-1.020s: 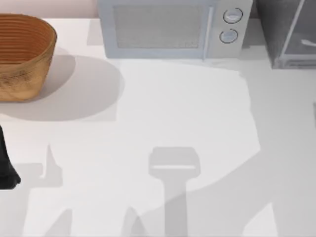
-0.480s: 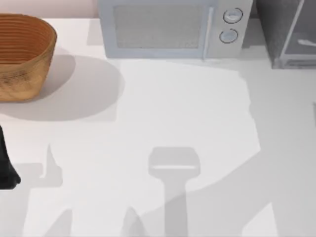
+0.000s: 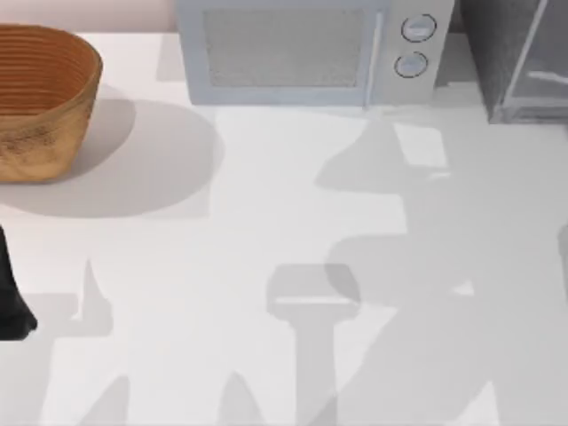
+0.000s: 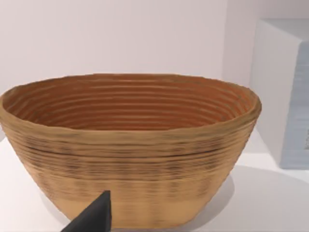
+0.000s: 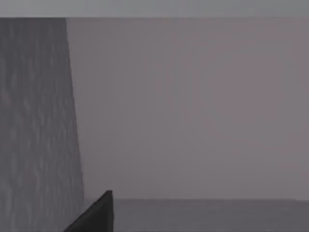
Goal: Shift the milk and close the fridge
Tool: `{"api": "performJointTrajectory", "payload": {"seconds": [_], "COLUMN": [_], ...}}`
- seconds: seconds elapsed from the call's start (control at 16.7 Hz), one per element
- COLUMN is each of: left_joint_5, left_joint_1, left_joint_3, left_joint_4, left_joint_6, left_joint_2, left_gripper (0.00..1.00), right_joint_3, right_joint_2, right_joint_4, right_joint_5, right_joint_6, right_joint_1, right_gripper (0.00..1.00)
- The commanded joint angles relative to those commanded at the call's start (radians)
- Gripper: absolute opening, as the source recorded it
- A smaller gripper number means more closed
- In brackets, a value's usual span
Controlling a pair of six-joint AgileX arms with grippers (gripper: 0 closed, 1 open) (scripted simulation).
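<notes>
Dark links of the left arm stood at the top view's left edge, low on the table and well apart from everything on it. The wrist camera on that arm looked level across the tabletop. One black tip of the left gripper showed at the picture's edge, too little to tell whether the gripper was open or closed; nothing was seen in its hold. Straight ahead of that tip sat the woven basket, upright with its ribbed inside on view. Beyond the basket and off to one side rose a pale wall of the microwave.

From above, the basket sat at the far left, the microwave with its two round knobs at the far middle, and the fridge in the far right corner, just beside the microwave.

The right wrist view gave what the top view did not: one black tip of the right gripper, close before a grey textured wall and a smooth grey surface next to it. Its opening could not be told either.
</notes>
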Motion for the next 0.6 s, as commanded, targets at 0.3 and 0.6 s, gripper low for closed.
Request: {"api": "performJointTrajectory", "payload": {"seconds": [0.3,0.6], "left_joint_5": [0.000,0.000], "left_joint_1": [0.000,0.000], "left_joint_3": [0.000,0.000], "left_joint_4": [0.000,0.000], "left_joint_6": [0.000,0.000], "left_joint_2": [0.000,0.000], "left_gripper": [1.00,1.00], "right_joint_3": [-0.265,-0.563], "right_joint_2": [-0.502,-1.046], "right_joint_4": [-0.215,-0.442], "right_joint_5": [0.053,0.104], "right_joint_6": [0.004,0.002], "right_joint_1": [0.033,0.080], "right_gripper": [1.00,1.00]}}
